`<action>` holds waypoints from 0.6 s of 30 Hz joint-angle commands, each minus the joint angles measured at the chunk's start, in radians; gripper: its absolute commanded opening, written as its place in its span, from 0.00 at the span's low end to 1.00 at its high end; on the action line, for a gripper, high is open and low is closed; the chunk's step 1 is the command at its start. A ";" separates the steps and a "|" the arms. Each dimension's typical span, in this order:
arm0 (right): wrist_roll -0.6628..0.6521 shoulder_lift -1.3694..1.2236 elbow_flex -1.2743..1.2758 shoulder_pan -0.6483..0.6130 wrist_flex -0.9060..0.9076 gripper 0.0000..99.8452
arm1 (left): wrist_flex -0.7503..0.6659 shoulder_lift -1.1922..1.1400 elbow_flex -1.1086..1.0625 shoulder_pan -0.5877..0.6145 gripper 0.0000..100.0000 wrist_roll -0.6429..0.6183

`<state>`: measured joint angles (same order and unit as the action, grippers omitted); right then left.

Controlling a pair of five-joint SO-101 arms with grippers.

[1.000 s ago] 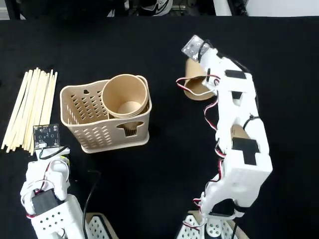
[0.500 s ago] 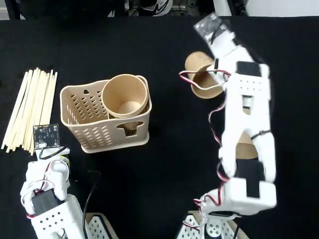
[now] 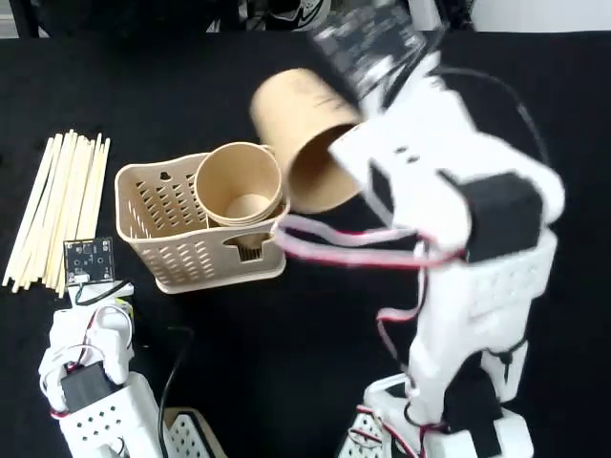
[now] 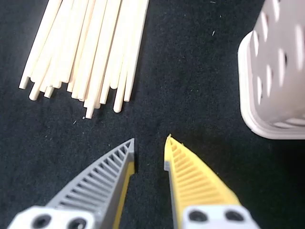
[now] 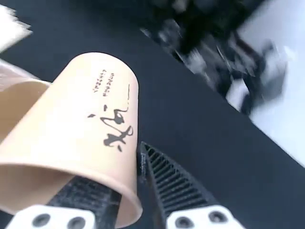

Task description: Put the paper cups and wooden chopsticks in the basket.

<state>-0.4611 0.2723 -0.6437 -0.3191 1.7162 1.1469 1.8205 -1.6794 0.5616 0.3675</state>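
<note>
Above the far middle of the table (image 3: 573, 76), just beside the basket (image 3: 181, 253), seemingly mid-carry: paper cup (image 3: 301, 134) held sideways, rim pinched in the right gripper (image 5: 125, 183), next needing uprighting over the nested cup (image 3: 239, 186); left gripper (image 4: 150, 143) mostly closed near left-edge chopsticks (image 4: 90, 47).

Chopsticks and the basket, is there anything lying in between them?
No, nothing. In the left wrist view, the stretch between the chopsticks and the basket is just bare black table.
</note>
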 commanded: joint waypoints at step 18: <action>0.055 0.025 0.174 -0.147 0.044 0.01 | -0.012 0.003 -0.019 -0.005 0.11 0.006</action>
<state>-0.4120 0.2739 -0.4672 -0.4557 1.7300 1.1469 1.8205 -1.6794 0.5616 0.3675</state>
